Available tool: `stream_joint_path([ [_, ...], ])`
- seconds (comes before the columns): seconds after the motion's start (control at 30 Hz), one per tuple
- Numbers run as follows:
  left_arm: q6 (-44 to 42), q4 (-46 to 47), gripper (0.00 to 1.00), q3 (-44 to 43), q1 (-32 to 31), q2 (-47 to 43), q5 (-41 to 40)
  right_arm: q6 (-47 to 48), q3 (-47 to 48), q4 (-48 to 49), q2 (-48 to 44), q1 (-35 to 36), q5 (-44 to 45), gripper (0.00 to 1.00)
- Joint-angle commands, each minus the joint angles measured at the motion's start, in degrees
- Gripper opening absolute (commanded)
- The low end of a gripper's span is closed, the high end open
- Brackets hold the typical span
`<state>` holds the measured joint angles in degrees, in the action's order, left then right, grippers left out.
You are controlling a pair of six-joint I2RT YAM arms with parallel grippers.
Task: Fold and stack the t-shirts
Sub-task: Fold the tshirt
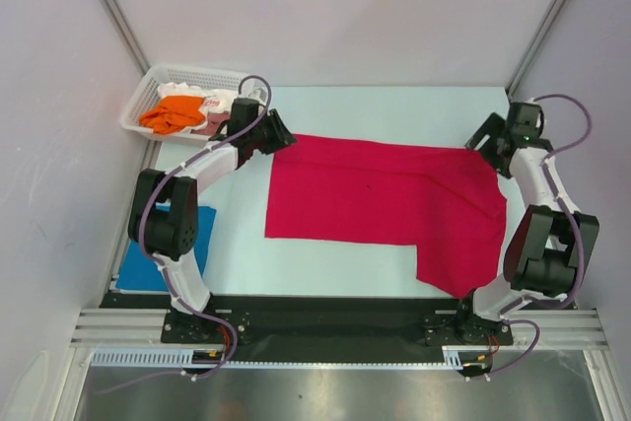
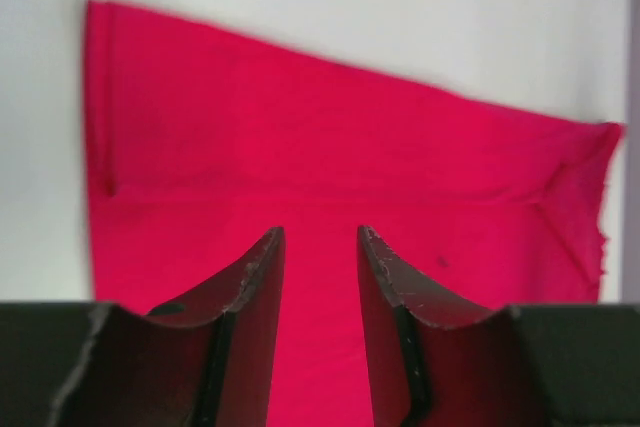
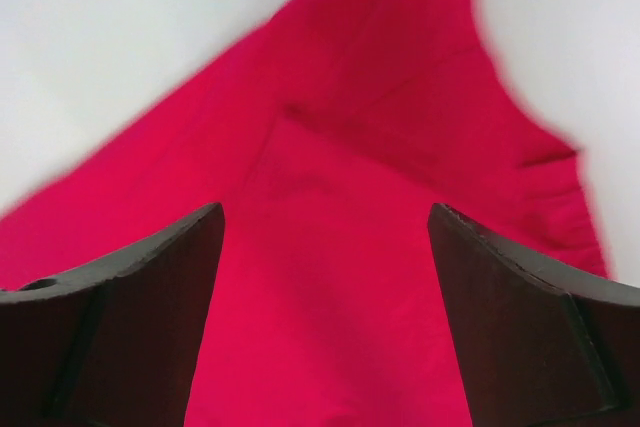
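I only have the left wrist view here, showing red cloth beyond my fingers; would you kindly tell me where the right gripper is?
Observer: The right gripper hangs open over the far right corner of the red t-shirt, holding nothing.
Operator: Thank you. Are other shirts about?
Observer: An orange t-shirt lies in the white basket at the far left corner.
Operator: Anything nearer?
Observer: A blue t-shirt lies flat at the near left, partly under the left arm.
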<state>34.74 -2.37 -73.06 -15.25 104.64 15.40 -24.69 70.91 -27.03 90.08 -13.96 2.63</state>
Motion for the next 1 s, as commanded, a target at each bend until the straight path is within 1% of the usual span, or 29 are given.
stream_joint_path([
  [0.0, -5.6, -1.6, 0.4, 2.0, 0.1, 0.1, -5.6, 0.9, -4.7, 2.3, -3.6, 4.8, -6.4, 0.88],
  [0.03, -7.0, -2.0, 0.42, 1.9, 0.0, 0.7, -6.9, 0.9, -5.6, 3.3, -4.7, 6.1, -6.7, 0.88],
  [0.07, -7.5, -2.5, 0.43, 1.5, -0.1, 1.4, -9.0, 0.8, -6.5, 3.8, -5.4, 8.9, -6.9, 0.88],
  [0.2, -8.8, -3.0, 0.44, 0.1, -0.1, 5.7, -12.2, 1.0, -11.0, 6.1, -7.2, 13.2, -7.2, 0.89],
  [0.37, -8.8, -3.3, 0.41, -2.2, -0.1, 9.0, -14.4, 1.3, -15.2, 8.4, -8.3, 13.4, -8.6, 0.89],
  [0.5, -8.4, -3.2, 0.43, -2.4, 0.0, 10.0, -17.5, 2.6, -16.7, 8.7, -9.0, 13.2, -7.6, 0.89],
  [0.67, -8.5, -2.8, 0.42, -3.7, 0.1, 10.8, -18.0, 2.7, -18.8, 9.9, -9.2, 12.3, -8.4, 0.89],
  [0.87, -8.0, -3.5, 0.41, -6.0, 0.3, 12.5, -16.3, 2.8, -19.1, 10.3, -9.2, 11.2, -9.1, 0.89],
  [0.97, -7.4, -3.3, 0.38, -6.1, 0.3, 12.9, -15.9, 3.0, -19.2, 10.4, -9.6, 10.7, -9.2, 0.89],
])
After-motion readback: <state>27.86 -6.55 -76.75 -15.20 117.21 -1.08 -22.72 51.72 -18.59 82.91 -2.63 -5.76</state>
